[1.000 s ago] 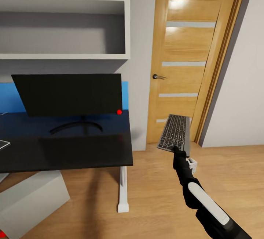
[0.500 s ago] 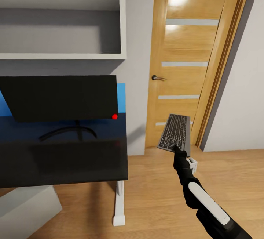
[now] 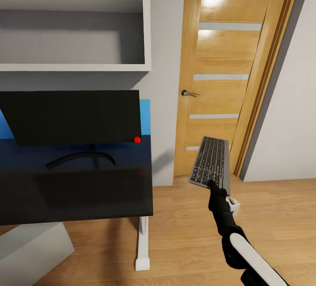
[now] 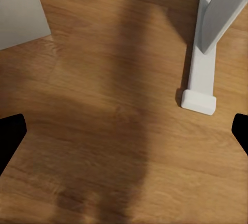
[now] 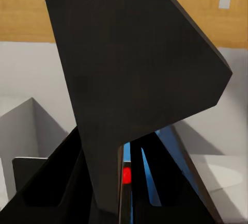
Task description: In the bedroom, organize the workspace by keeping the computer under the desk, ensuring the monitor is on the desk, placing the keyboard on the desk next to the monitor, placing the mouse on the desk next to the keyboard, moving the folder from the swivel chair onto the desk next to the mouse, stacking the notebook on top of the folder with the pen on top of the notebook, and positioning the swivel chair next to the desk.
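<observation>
Largest first: a wooden door (image 3: 224,70) is seen at 1 o'clock in the head view, white wall shelves (image 3: 74,22) at 11 o'clock. The counter (image 3: 87,189), black-topped, sits at 9 o'clock, with its white leg (image 3: 143,242) at 7 o'clock on the wood floor (image 3: 188,242). The monitor (image 3: 72,117) stands on the counter, red dot at its lower corner. A slice of the computer (image 3: 30,251), light grey, is seen low at 8 o'clock, partly under the counter edge.

The keyboard (image 3: 210,162) is held in the air right of the counter, in front of the door, tilted up on end. It is pinched at its near short edge by the right tool (image 3: 212,185).

Step judged in hand: keyboard to be carried to the counter, next to the monitor. To be done well, the keyboard should be swung toward 9 o'clock, levelled flat, lowered onto bare counter in front of the stand, and the monitor's edge cleared. The grip is at one end only, so slip or droop is a risk.

In the right wrist view the keyboard's dark underside (image 5: 129,79) is seen close up, with the monitor's red dot past it; the head view gives the key side. In the left wrist view the left tool (image 4: 124,131) is seen spread, empty, over floor, near the white leg.
</observation>
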Available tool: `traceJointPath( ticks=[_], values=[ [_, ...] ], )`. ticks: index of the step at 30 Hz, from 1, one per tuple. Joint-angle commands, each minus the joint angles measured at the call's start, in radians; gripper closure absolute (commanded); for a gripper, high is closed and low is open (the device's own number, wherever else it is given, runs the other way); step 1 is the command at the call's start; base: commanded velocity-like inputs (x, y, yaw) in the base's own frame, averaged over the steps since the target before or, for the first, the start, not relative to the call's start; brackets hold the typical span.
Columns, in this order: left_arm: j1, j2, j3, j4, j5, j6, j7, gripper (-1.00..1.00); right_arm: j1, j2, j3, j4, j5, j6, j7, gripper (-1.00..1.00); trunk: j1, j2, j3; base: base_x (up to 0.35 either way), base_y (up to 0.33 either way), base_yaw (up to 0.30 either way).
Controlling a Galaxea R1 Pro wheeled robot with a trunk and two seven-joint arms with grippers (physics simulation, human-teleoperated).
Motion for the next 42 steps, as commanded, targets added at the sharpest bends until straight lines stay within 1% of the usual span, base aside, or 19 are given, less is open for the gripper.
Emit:
traceJointPath(
  ticks=[1,12,17,19,22,23,24,29,31,32,33,34,35,36,38,42],
  values=[
    [0.0,0.001,-0.006,-0.001,0.005,-0.003,0.008,-1.0,0.003,-0.001,0.003,-0.008,-0.01,-0.007,0.004,1.0,0.0,0.0,-0.001,0.0,0.0,0.0],
    [0.0,0.001,-0.006,-0.001,0.005,-0.004,0.009,-1.0,0.012,-0.002,0.007,-0.03,-0.007,-0.002,0.003,1.0,0.0,0.0,-0.001,0.0,0.0,0.0],
    [0.0,0.001,-0.006,-0.001,0.005,-0.004,0.009,-1.0,0.02,-0.02,0.008,-0.058,-0.009,0.002,0.004,1.0,0.0,0.0,-0.001,0.0,0.0,0.0],
    [0.0,0.001,-0.006,-0.001,0.005,-0.004,0.009,-1.0,0.023,-0.023,0.008,-0.064,-0.01,0.004,0.003,1.0,0.0,0.0,-0.001,0.0,0.0,0.0],
    [0.0,0.002,-0.004,-0.001,0.005,-0.004,0.009,-1.0,0.025,-0.026,0.009,-0.069,-0.01,0.072,-0.001,1.0,0.0,0.0,-0.001,0.0,0.0,0.0],
    [0.0,0.002,-0.004,-0.001,0.005,-0.004,0.009,-1.0,0.025,-0.028,0.008,-0.07,-0.009,0.114,-0.003,1.0,0.0,0.0,-0.001,0.0,0.0,0.0],
    [0.0,0.002,-0.004,-0.001,0.005,-0.004,0.009,-1.0,0.025,-0.032,0.007,-0.07,-0.009,0.129,-0.004,1.0,0.0,0.0,-0.001,0.0,0.0,0.0],
    [0.0,0.002,-0.004,-0.001,0.006,-0.004,0.009,-1.0,0.025,-0.051,0.004,-0.07,-0.008,0.156,-0.005,1.0,0.0,0.0,-0.001,0.0,0.0,0.0],
    [0.0,0.002,-0.004,-0.001,0.006,-0.004,0.009,-1.0,0.025,-0.063,0.001,-0.07,-0.008,0.177,-0.005,1.0,0.0,0.0,-0.001,0.0,0.0,0.0],
    [0.0,0.002,-0.004,-0.001,0.006,-0.004,0.01,-1.0,0.025,-0.075,-0.005,-0.07,-0.009,0.204,-0.006,1.0,0.0,0.0,-0.001,0.0,0.0,0.0],
    [0.0,0.003,-0.004,-0.001,0.007,-0.004,0.01,-1.0,0.025,-0.129,-0.049,-0.07,-0.011,0.345,-0.005,1.0,0.0,0.0,-0.001,0.0,0.0,0.0],
    [0.0,0.003,-0.004,-0.001,0.007,-0.004,0.011,-1.0,0.025,-0.144,-0.071,-0.07,-0.011,0.412,-0.005,1.0,0.0,0.0,-0.001,0.0,0.0,0.0],
    [0.0,0.003,-0.004,-0.001,0.007,-0.004,0.011,-1.0,0.025,-0.149,-0.082,-0.07,-0.011,0.441,-0.005,1.0,0.0,0.0,-0.001,0.0,0.0,0.0],
    [0.0,0.003,-0.004,-0.001,0.007,-0.003,0.011,-1.0,0.025,-0.157,-0.098,-0.07,-0.011,0.486,-0.005,1.0,0.0,0.0,-0.001,0.0,0.0,0.0],
    [0.0,0.003,-0.004,-0.001,0.007,-0.003,0.011,-1.0,0.025,-0.162,-0.112,-0.07,-0.011,0.523,-0.004,1.0,0.0,0.0,-0.001,0.0,0.0,0.0],
    [0.0,0.003,-0.003,0.0,0.007,-0.004,0.012,-1.0,0.025,-0.167,-0.125,-0.07,-0.01,0.554,-0.003,1.0,0.0,0.0,-0.001,0.0,0.0,0.0]
  ],
)
